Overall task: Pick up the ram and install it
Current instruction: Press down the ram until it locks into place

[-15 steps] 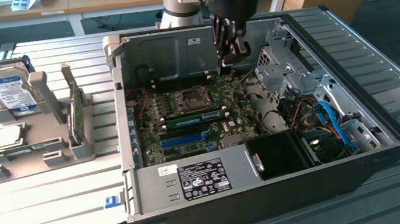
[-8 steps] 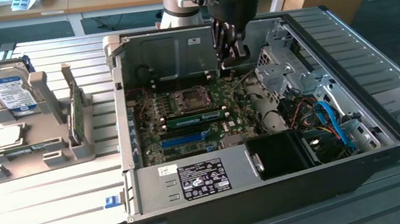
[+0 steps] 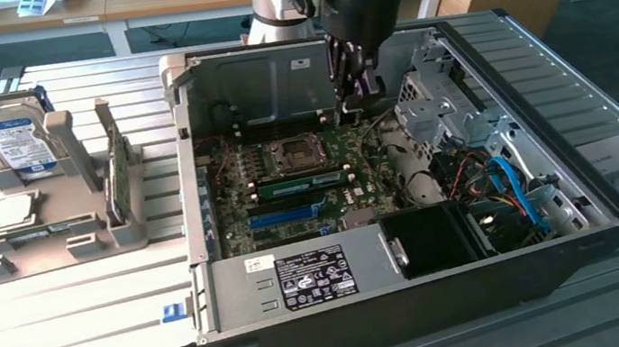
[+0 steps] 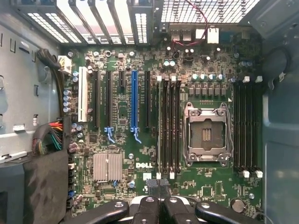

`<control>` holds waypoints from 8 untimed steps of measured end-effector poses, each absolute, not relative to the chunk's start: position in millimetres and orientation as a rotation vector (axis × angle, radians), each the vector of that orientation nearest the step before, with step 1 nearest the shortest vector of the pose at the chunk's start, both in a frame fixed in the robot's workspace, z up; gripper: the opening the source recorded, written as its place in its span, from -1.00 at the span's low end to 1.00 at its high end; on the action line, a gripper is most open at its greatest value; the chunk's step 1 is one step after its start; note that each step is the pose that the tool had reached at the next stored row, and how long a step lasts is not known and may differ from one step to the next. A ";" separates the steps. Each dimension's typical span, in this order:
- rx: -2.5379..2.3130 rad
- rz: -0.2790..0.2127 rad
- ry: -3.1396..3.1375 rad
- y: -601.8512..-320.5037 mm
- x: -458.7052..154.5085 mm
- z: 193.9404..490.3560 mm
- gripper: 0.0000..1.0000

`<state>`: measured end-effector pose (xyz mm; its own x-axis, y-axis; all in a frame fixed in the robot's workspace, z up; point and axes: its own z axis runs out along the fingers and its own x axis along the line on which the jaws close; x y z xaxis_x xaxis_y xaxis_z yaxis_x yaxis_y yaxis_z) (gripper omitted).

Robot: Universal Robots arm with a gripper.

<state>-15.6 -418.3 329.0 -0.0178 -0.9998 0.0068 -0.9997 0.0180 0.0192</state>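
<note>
Claw [image 4: 159, 191] pressed together, empty, over the motherboard [image 4: 140, 163]. The ram [image 3: 118, 178] stands on edge in a grey holder [image 3: 112, 238] near the desk's [image 3: 73, 307] edge, exterior view's left. Light, stiff, fragile, I'd judge: pinch its flat faces near the upper edge.

Green ram [image 3: 301, 184], on edge, seemingly seated in motherboard [image 3: 236, 188]

Two cameras on one open computer case [image 3: 427, 316]

The exterior view stands outside the case, some way off, and looks down at a slant over the whole case and the table [image 3: 61, 299] beside it; the wrist view (much nearer) looks straight into the case. Both show the motherboard [image 3: 231, 180] [image 4: 122, 112].
</note>
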 end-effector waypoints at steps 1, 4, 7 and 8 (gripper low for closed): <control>2.188 -0.014 -2.228 -418.3 -15.6 328.1 -0.80; 2.188 -0.014 -2.228 -418.4 -15.6 325.6 -0.80; 2.188 -0.014 -2.228 -418.5 -15.6 322.9 -0.80; 2.188 -0.014 -2.228 -418.6 -15.6 320.5 -0.80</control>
